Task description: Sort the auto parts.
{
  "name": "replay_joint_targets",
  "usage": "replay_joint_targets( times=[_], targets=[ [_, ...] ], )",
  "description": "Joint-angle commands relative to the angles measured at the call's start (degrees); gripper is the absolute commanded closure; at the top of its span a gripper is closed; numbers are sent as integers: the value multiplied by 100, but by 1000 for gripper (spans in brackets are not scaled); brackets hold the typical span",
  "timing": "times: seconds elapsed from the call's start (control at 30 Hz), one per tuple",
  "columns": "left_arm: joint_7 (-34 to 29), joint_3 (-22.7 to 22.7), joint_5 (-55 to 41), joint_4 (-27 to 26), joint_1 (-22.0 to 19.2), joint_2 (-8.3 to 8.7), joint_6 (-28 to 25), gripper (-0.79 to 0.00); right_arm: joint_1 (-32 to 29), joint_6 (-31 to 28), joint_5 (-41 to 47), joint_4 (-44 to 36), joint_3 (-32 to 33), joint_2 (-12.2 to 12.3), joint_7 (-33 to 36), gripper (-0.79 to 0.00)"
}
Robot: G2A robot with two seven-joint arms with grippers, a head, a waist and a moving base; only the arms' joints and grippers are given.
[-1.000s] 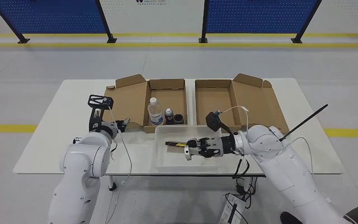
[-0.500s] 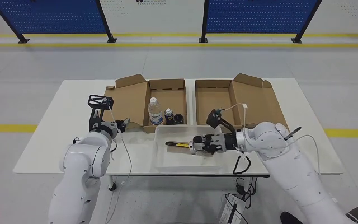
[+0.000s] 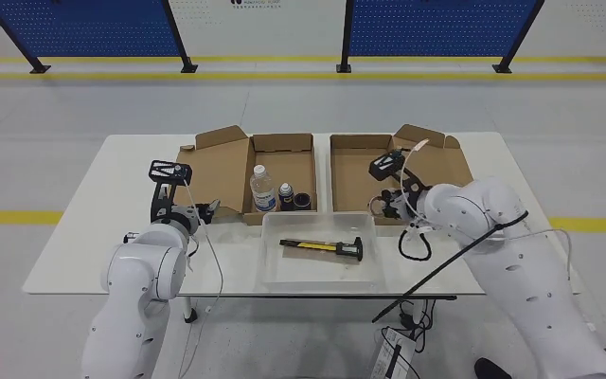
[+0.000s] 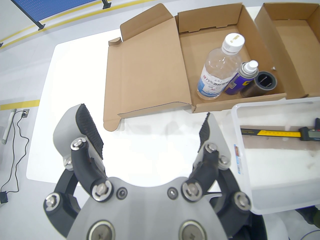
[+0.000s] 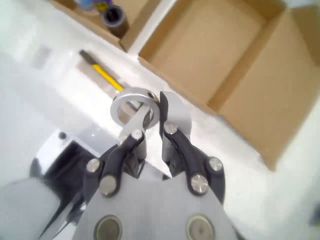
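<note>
Silver ring (image 5: 133, 93), rim pinched between right jaws, one inside

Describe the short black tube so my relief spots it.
Find the brown cardboard box holding three items. Along its near wall stand a clear plastic bottle, a blue spray can, then the short black tube. It alone is open-topped, capless.

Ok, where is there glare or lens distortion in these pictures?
Left wrist view: the edges of the table bow, and the bare tabletop is washed out white. Right wrist view: bright highlights on the metal ring in the right gripper. Top view: even light, no strong glare.
</note>
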Motion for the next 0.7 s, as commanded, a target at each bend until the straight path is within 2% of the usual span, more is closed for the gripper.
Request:
replay_joint_targets(
  times=[0.0, 0.33, 0.67],
  targets=[
    [0, 0, 0, 0, 0, 0, 0, -785, 223, 84, -160, 204, -90, -23, 133, 0],
    [0, 0, 0, 0, 0, 0, 0, -785, 1344, -53, -502, 2120, -919, -286, 337, 0],
    [0, 0, 0, 0, 0, 0, 0, -785, 2196, -437, -396, 4133, -1795, -733, -155, 0]
  ],
)
